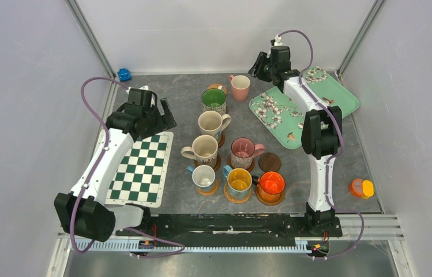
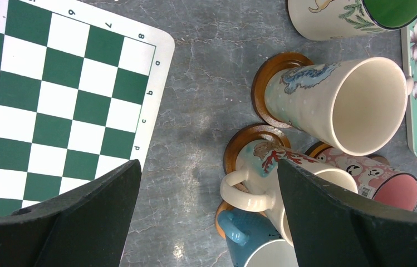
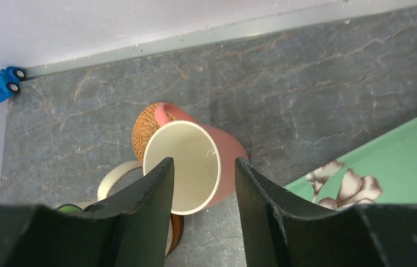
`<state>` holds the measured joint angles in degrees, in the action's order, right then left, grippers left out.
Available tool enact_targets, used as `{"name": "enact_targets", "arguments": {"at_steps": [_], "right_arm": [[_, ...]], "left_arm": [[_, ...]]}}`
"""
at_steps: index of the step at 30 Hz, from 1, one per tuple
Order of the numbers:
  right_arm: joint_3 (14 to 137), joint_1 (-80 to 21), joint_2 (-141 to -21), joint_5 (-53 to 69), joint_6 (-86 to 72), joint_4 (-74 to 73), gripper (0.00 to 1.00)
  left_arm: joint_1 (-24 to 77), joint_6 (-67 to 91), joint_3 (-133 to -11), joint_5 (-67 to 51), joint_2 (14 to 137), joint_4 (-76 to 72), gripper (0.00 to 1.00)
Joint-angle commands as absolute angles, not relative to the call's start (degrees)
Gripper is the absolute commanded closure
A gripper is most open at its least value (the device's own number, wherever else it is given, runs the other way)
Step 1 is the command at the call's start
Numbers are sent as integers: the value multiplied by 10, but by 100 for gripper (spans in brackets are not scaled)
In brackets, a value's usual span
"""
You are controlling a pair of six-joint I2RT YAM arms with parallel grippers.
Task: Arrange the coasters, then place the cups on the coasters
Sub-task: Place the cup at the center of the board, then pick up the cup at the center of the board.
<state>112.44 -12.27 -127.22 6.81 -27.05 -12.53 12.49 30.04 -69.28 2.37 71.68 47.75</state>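
A bare brown coaster (image 1: 270,162) lies on the counter (image 1: 183,86) just beside the pink speckled mug (image 1: 242,151). The small pink mug (image 1: 240,88) stands near the floral tray (image 1: 343,97).

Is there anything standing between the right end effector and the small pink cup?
Nothing visible. The right end effector points straight at the pink cup, with its jaws open to either side of the rim.
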Motion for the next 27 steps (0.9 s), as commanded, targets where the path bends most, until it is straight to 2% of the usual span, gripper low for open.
{"name": "enact_targets", "arguments": {"at_steps": [1,19,21,25,27], "right_arm": [[1105,-124,-1279,82,-288,-98,54],[1108,-129,-1322,88,-318,-101,64],[1113,-130,-1327,88,-319,-101,68],[1119,-130,-1327,87,-326,-100,84],[1125,-130,-1327,87,-332,-97,89]], "left_arm": [[125,306,-698,10,700,473,2],[125,314,-698,17,697,476,2],[125,314,-699,18,697,477,2],[125,315,-699,19,694,477,2],[125,315,-698,21,691,477,1]]}}
